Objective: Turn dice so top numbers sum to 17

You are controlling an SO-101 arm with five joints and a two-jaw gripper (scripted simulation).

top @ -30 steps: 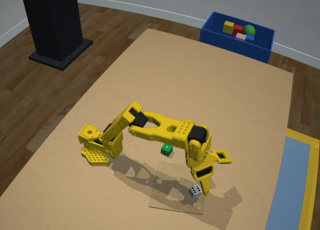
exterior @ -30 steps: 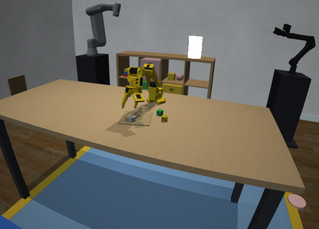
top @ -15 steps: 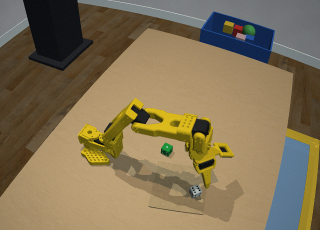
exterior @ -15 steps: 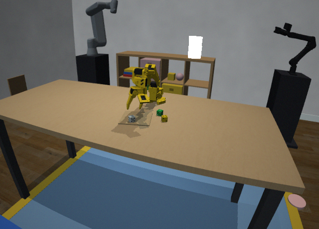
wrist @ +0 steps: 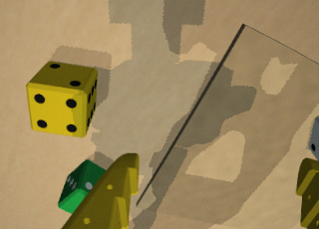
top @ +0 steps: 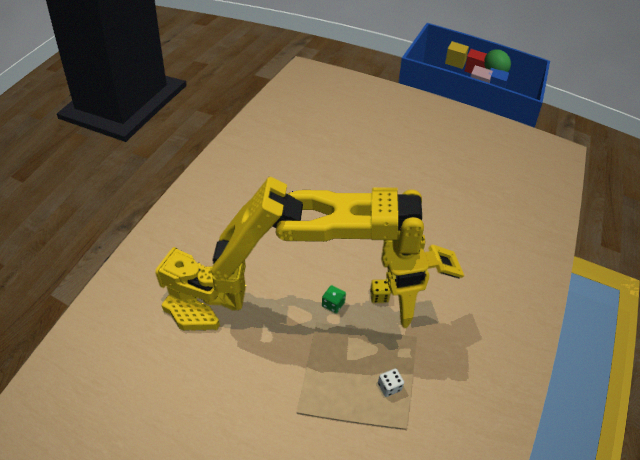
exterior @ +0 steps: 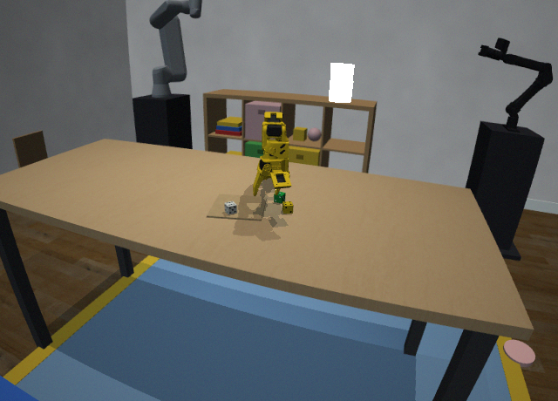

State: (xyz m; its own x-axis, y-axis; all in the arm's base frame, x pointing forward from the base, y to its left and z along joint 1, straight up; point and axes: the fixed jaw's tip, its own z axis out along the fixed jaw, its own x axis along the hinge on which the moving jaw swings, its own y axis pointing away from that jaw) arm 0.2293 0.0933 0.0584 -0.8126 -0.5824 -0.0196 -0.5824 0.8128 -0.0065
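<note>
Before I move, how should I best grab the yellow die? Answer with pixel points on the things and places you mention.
Come straight down from above with the gripper (top: 406, 315) (exterior: 267, 193) (wrist: 219, 159) and pinch the yellow die (top: 379, 292) (exterior: 287, 207) (wrist: 60, 107) across two opposite side faces. It's a cube lying flat, so those faces stand upright and parallel. I'd favour the pair not facing the green die (top: 333, 298) (exterior: 279, 197) (wrist: 82, 184), for finger room.

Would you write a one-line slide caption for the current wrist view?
Open gripper above the wooden table, yellow die and green die lying off the thin tan mat.
</note>
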